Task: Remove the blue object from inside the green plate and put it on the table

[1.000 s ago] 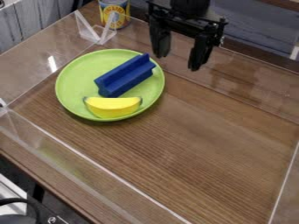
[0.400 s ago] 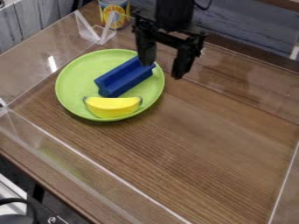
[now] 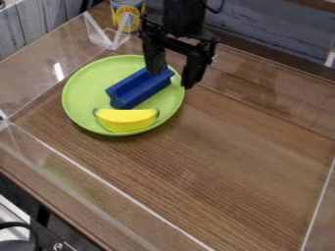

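The blue object (image 3: 136, 85) is a dark blue block lying slantwise inside the green plate (image 3: 86, 80) at the table's back left. A yellow banana (image 3: 125, 119) lies in the plate's near part, just in front of the block. My black gripper (image 3: 177, 71) points straight down with its fingers spread wide and nothing between them. It hovers over the block's far right end and the plate's right rim; the left finger (image 3: 156, 61) hides the block's tip. The brown wood table (image 3: 210, 167) stretches to the right and front of the plate.
Clear plastic walls (image 3: 26, 157) edge the table on its sides. A yellow and white can (image 3: 125, 15) stands behind the plate near the back wall, beside a clear plastic piece (image 3: 102, 35).
The gripper has moved left, from beside the plate's right rim to over the block's far end. Its fingers stayed open. Block and banana have not moved.
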Controlling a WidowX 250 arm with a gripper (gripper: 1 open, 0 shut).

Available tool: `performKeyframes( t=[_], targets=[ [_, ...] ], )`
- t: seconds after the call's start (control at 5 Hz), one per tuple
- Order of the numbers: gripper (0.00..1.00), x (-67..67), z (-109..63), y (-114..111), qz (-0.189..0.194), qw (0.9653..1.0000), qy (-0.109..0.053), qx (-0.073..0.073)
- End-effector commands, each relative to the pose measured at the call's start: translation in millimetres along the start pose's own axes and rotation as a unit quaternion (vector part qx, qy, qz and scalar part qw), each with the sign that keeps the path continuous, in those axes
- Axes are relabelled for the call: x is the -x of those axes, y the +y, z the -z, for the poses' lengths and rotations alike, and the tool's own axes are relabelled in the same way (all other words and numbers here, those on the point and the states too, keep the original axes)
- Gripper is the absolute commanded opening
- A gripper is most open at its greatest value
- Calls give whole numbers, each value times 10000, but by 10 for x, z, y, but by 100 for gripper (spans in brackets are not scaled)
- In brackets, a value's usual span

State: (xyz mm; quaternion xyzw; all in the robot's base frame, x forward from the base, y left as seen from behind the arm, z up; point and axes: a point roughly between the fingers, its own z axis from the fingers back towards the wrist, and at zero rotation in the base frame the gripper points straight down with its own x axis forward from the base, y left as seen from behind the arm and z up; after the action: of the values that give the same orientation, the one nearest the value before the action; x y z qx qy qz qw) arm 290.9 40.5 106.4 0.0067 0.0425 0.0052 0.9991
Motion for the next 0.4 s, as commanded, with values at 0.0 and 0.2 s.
performKeyframes(
  t=[0.0,0.2],
  targets=[
    [100,-3,-91,102,12,9999,-158,-54],
    [100,18,-119,169,86,9998,-192,-71]
  ],
)
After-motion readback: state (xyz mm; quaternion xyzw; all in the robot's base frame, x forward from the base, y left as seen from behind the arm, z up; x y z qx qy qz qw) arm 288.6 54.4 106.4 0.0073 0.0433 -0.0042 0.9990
